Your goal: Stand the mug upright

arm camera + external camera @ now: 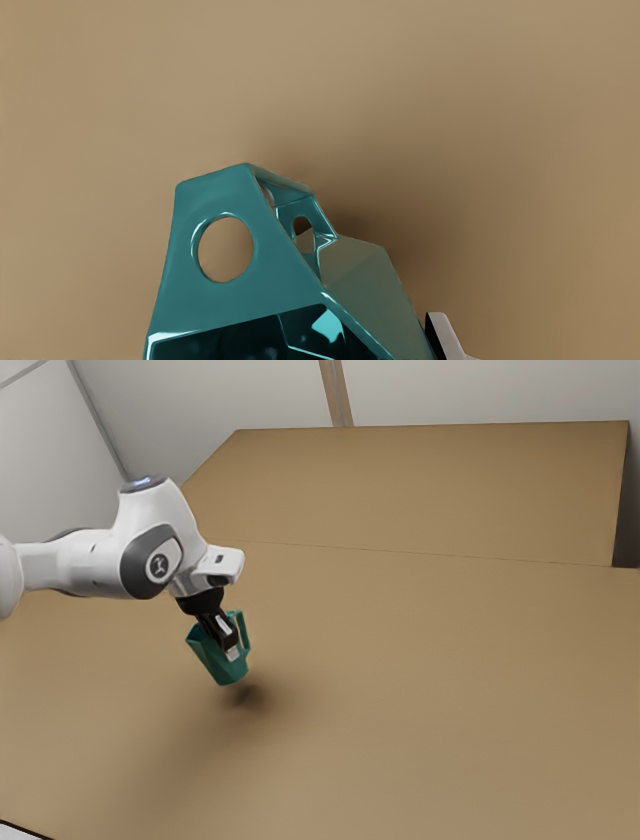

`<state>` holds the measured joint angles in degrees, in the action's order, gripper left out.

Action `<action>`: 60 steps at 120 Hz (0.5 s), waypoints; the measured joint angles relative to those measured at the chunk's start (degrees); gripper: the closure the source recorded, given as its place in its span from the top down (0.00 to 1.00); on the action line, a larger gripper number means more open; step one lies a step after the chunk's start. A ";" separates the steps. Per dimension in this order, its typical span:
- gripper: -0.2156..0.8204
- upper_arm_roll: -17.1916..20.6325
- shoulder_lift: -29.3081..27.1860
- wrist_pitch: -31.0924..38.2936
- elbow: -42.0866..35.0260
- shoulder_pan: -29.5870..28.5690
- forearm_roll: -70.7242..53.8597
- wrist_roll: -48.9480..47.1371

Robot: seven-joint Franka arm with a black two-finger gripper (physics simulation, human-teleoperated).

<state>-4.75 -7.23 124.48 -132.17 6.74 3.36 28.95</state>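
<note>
Teal mug (280,280), tan table (420,710)

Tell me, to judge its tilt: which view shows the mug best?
The exterior view: the mug shows both rim and base, tilted above the table. The wrist view crops it, showing its dark inside and a round-holed part close up.

The black pincer (233,652) slants steeply downward, clamped on the mug (208,657). The white hand (219,564) sits just above it, and the bulky wrist (165,525) bends down over it from higher up. Beyond the wrist, the forearm (85,563) runs nearly level, above the pincer's height. In the wrist view, 1 pale fingertip (446,335) stands against the mug's outer side.
</note>
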 joint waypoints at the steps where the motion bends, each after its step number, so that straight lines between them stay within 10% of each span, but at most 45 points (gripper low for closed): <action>1: 0.07 0.00 0.02 0.13 -0.07 0.01 -0.17 -0.23; 60: 0.07 0.10 0.60 8.61 -4.06 1.11 -6.58 -12.16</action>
<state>-4.65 -6.63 133.09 -136.22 7.85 -3.22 16.80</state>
